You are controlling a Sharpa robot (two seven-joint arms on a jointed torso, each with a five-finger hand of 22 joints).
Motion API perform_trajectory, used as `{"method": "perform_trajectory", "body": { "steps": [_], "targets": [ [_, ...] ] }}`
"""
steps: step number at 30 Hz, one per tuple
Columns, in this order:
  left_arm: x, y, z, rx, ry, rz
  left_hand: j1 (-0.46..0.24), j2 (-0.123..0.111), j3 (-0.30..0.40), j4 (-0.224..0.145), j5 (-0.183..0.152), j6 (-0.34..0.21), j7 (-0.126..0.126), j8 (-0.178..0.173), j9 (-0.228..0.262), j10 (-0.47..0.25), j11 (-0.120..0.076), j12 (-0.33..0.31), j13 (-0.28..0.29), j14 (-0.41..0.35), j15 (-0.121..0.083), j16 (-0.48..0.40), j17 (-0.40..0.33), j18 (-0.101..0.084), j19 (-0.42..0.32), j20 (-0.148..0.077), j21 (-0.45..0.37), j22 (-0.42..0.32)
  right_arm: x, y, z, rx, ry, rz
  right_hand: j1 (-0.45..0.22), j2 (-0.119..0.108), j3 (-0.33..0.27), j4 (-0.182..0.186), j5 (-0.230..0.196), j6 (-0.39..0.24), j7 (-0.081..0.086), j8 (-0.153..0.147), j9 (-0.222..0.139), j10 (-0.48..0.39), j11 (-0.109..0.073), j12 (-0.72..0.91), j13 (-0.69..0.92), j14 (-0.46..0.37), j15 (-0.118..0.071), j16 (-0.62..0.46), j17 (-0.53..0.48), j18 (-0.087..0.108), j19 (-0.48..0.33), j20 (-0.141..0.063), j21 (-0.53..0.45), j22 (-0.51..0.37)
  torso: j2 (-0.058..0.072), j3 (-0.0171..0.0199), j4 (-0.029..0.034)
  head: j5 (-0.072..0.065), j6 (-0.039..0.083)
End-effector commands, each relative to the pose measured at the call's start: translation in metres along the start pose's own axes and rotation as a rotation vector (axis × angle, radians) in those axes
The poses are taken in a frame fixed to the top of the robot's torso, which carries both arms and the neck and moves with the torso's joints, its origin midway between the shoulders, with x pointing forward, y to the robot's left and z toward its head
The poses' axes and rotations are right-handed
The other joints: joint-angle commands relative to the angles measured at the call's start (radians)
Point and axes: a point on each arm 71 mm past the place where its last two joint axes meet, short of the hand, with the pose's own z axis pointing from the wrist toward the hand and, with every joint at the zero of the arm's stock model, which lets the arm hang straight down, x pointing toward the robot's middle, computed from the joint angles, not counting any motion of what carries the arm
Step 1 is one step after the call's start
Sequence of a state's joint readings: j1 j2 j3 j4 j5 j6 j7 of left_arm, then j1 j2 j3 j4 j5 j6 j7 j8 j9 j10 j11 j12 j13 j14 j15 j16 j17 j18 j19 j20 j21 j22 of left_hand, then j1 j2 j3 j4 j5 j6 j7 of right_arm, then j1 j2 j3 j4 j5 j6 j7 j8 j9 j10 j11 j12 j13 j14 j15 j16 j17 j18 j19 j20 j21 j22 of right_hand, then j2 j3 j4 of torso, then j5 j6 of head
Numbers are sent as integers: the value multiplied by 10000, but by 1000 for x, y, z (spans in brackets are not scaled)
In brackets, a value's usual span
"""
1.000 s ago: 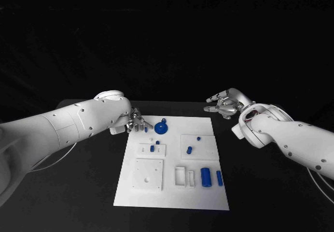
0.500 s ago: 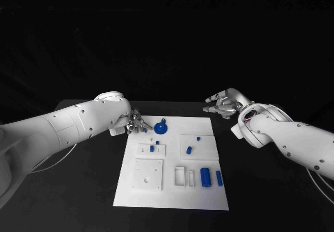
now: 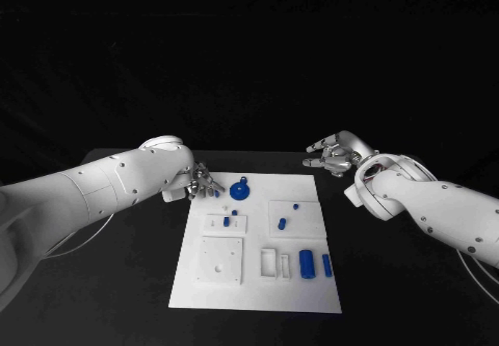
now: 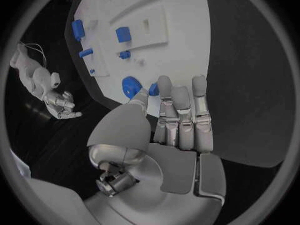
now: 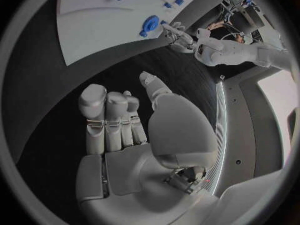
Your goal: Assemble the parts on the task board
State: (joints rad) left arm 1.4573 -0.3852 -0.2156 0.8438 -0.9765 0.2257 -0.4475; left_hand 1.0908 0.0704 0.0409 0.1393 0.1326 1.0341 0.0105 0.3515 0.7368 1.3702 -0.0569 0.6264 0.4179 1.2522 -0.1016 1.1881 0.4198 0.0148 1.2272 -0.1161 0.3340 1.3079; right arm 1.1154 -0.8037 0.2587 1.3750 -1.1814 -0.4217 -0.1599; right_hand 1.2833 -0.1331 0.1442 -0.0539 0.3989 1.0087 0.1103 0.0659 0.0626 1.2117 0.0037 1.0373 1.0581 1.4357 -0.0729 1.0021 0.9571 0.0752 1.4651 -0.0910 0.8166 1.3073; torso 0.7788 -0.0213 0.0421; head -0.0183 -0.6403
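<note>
Task board (image 3: 260, 288) lies mid-table, white, blue parts scattered on it. Left hand (image 3: 200, 182) sits at the board's far left corner, open at a small blue piece (image 4: 153, 89) between thumb and a finger, just beside the round blue part (image 3: 240, 191). Right hand (image 3: 334, 156) hovers off the board's far right corner over black table (image 3: 125, 288), fingers loosely apart, holding nothing. Blue cylinder (image 3: 307, 262) lies near the board's near edge.
</note>
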Motion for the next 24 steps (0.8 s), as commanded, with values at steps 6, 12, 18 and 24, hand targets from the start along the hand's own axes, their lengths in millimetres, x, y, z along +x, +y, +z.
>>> {"method": "perform_trajectory", "body": {
  "steps": [6, 12, 18, 24],
  "targets": [
    [2, -4, 0, 208, 288, -137, 159, 162, 91, -212, 622, -70, -5, -141, -113, -79, 19, 10, -18, -81, 25, 38, -18, -148, -96, -5, -63, 206, 1, 1, 0, -90, 40, -121, -4, 62, 19, -21, -45, 9, 20, -44, -9, -33, -16, -5, -1, -8, 27, -65, -1, 197, 423, 27, -46, 997, -5, 1, 5, -8, -11],
    [2, -3, 0, 225, 379, -231, 278, 247, 186, -362, 787, -69, -7, -185, -156, -90, 19, 10, -20, -94, 27, 45, -24, -148, -105, -2, -69, 207, 1, 1, 0, -89, 47, -119, -4, 62, 19, -21, -45, 9, 20, -44, -9, -33, -16, -5, -1, -8, 27, -65, -1, 197, 423, 27, -46, 997, -2, 0, 5, -18, -23],
    [2, -3, 1, 244, 440, -327, 426, 281, 367, -607, 1437, -88, -12, -217, -182, -110, 16, 8, -22, -113, 25, 59, -27, -148, -120, -2, -71, 208, 1, 1, 0, -78, 46, -119, -42, 59, 28, -39, -32, 36, 18, -43, -8, -32, -17, -6, -4, -5, 26, -64, 2, 195, 424, 26, -36, 999, -1, -8, 12, -15, -27],
    [3, -2, 0, 286, 514, -549, 714, 412, 715, -843, 1649, -114, -15, -196, -154, -105, 12, 9, -27, -119, 22, 79, -27, -148, -128, -5, -60, 211, 1, 0, 0, -45, 62, -65, -56, 54, 20, -32, -10, 31, 17, -44, -9, -39, -16, -15, -11, -7, 26, -70, -2, 195, 421, 26, -45, 997, 1, -5, 14, -13, -48]
  ]
}}
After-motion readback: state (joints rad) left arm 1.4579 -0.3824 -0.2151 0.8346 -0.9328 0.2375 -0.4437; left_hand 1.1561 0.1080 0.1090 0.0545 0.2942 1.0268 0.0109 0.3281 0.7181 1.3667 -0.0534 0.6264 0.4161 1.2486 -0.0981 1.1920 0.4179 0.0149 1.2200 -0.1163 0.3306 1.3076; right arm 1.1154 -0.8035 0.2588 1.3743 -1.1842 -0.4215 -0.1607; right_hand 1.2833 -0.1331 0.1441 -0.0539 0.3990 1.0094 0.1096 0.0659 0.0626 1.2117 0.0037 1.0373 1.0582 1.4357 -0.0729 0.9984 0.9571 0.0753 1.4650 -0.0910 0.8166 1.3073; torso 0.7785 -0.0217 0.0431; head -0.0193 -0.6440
